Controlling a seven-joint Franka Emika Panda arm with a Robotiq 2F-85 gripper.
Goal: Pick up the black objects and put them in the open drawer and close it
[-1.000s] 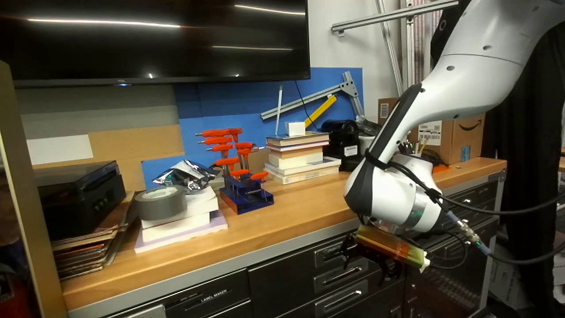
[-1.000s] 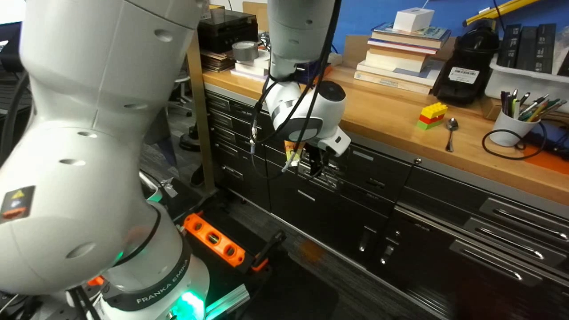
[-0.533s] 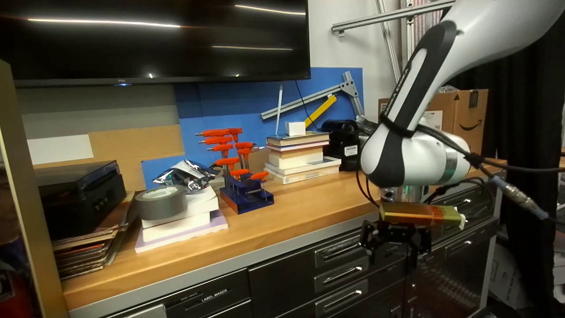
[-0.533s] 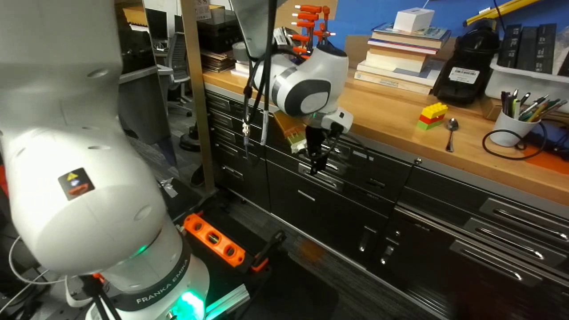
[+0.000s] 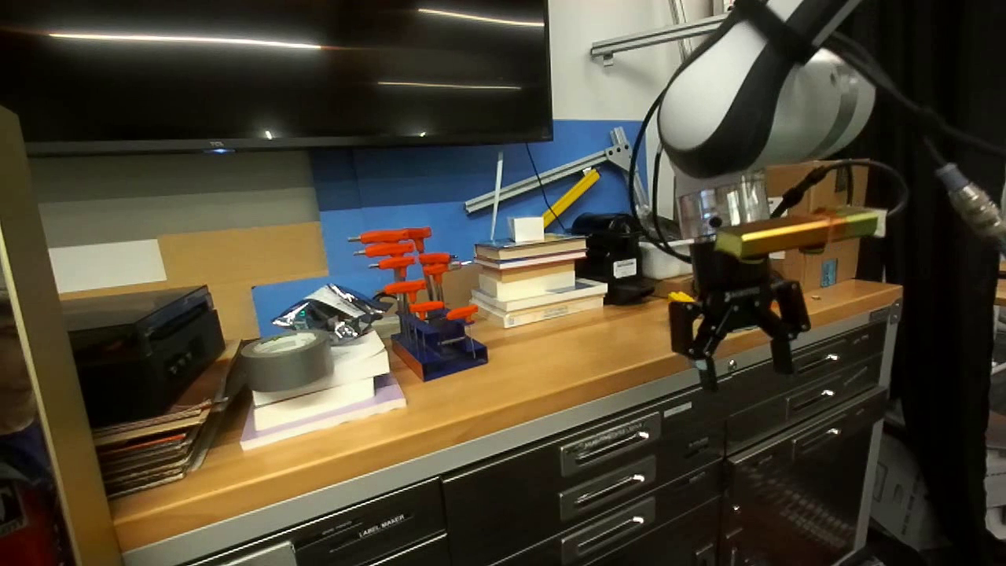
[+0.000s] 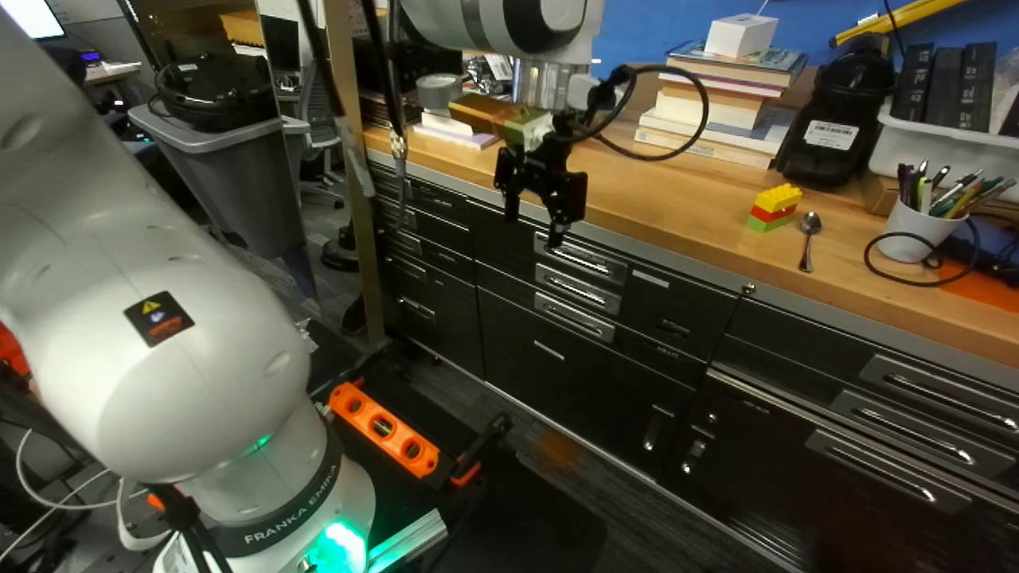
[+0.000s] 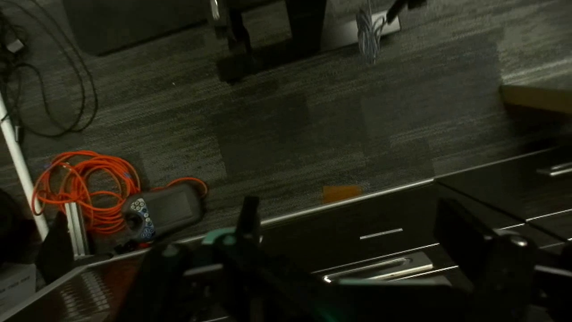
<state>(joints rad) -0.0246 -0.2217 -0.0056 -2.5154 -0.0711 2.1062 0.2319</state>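
At the left in an exterior view, a black case (image 5: 157,354) sits on a pile of cardboard (image 5: 149,450). Next to it, a roll of tape (image 5: 287,369) lies on a low stack of books (image 5: 322,405), with a silver bag (image 5: 334,310) just behind. Then come red-handled keys (image 5: 405,288), upright in a blue stand (image 5: 428,360). Further right, a white box (image 5: 526,229) tops a taller stack (image 5: 530,277), and a black machine (image 5: 613,255) stands just beside that stack. The wooden surface (image 5: 550,354) bears all of these. Below it are the task's drawers (image 5: 609,494), with metal handles; those seen clearly are closed, and I cannot tell which one is meant. Nor can I tell where the task's black objects are. Right of the machine in this view hangs the pincer (image 5: 745,373), pointing down, its fingers (image 5: 783,354) spread apart. In both exterior views its tips show against the cabinet (image 6: 573,390) front. The wrist view has a coiled orange cable (image 7: 80,196) and a grey device (image 7: 172,210) with buttons on the floor (image 7: 277,147) at left, then a drawer handle (image 7: 384,267) in the gap between the fingers. At the right, in an exterior view, yellow, red and green bricks (image 6: 774,208) stand just left of a spoon (image 6: 810,223). Further along, a white cup (image 6: 915,227) of pens (image 6: 951,191) stands in front of a pale bin (image 6: 919,145) that holds upright black boxes (image 6: 946,87).
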